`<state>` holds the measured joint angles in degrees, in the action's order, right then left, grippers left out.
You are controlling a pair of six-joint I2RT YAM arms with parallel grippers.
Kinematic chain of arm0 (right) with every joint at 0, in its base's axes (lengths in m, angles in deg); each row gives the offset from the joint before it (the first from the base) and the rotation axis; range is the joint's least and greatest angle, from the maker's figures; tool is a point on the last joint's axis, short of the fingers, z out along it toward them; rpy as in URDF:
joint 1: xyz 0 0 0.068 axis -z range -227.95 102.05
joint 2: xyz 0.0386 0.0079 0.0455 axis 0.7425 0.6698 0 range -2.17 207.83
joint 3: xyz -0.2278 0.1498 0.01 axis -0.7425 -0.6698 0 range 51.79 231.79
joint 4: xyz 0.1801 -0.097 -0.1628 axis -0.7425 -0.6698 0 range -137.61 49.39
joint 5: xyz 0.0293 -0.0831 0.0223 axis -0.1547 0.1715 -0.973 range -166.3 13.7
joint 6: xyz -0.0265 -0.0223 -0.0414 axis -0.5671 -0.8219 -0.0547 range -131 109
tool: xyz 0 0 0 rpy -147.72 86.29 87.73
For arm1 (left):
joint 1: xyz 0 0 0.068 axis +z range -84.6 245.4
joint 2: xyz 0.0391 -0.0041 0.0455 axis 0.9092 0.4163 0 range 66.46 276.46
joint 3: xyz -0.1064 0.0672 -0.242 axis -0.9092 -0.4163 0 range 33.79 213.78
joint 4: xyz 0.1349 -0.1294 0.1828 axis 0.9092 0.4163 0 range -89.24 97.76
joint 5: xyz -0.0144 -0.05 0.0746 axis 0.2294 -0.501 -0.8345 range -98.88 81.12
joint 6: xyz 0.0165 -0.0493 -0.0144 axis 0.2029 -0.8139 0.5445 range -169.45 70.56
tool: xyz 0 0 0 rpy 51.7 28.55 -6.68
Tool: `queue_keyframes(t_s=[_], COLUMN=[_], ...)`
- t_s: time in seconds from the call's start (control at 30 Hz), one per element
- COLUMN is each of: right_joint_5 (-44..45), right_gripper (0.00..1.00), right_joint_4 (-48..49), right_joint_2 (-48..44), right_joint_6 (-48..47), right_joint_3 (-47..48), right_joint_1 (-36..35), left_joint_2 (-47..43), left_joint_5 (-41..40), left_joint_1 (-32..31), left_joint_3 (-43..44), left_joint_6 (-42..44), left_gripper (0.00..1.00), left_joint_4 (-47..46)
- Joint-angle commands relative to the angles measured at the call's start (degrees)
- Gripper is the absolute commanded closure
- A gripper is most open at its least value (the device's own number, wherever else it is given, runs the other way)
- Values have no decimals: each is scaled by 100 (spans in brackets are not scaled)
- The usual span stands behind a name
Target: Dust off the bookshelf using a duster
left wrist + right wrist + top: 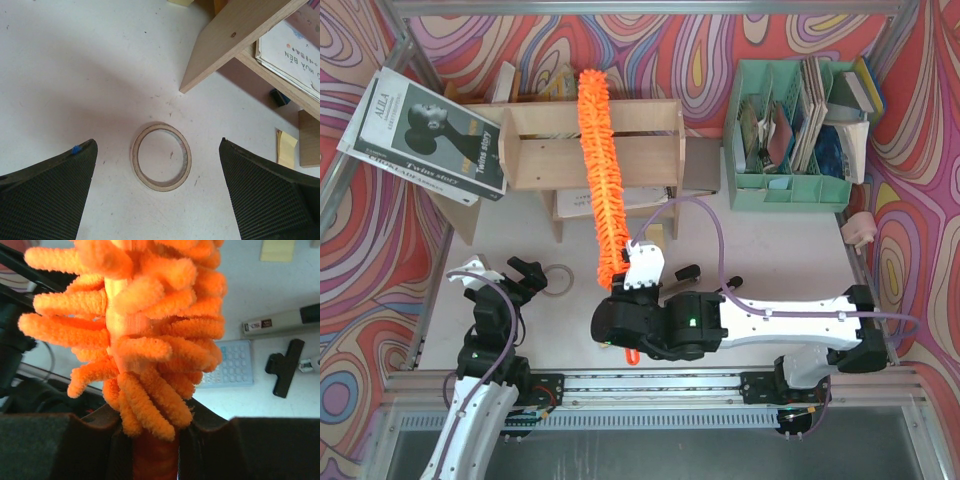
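1. While the two fingers of the right end effector [154, 420] pinch its thin handle just below the fluff, the duster [600, 170] points away from the arms, and its handle end pokes back under the wrist.
2. Well to the left of that end effector, the left end effector [525, 272] sits low over the bench [780, 240], fingers spread wide and holding nothing. A thin ring [161, 156] lies flat just beyond its fingertips.
3. Just right of the right end effector lie a black clip [285, 367] and a pale blue calculator [230, 365].
4. Ahead of the right end effector, the duster's long axis runs near to far, leaning slightly left toward the tip. It crosses the bookshelf [640, 118] near the middle, square to the shelf's length, and the tip reaches past the back edge. Whether the fluff touches the top board cannot be told.
5. Far off to the right stands a mint-green file organiser [790, 185].
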<state>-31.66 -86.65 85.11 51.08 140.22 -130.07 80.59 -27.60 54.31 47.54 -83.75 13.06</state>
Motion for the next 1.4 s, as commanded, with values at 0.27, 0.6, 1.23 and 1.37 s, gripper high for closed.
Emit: queue_keyframes(t_s=[0.27,0.6,1.23,1.37], right_joint_5=[228,-537,-385,-299], right_gripper=[100,100,100,100], right_joint_4=[-947,663,-1280,-1521], right_joint_2=[88,300,269,189], right_joint_6=[1980,170,2334,2594], right_joint_3=[-503,-539,-715,-714], right_joint_1=[79,153,352,393], left_joint_2=[-44,-59,-29,-24], left_joint_5=[-70,-88,-80,-79], left_joint_1=[28,28,28,28], left_joint_3=[-100,-93,-95,-99], left_joint_6=[-24,-23,-23,-24], left_gripper=[1,1,2,2], left_joint_4=[-69,-54,-73,-78])
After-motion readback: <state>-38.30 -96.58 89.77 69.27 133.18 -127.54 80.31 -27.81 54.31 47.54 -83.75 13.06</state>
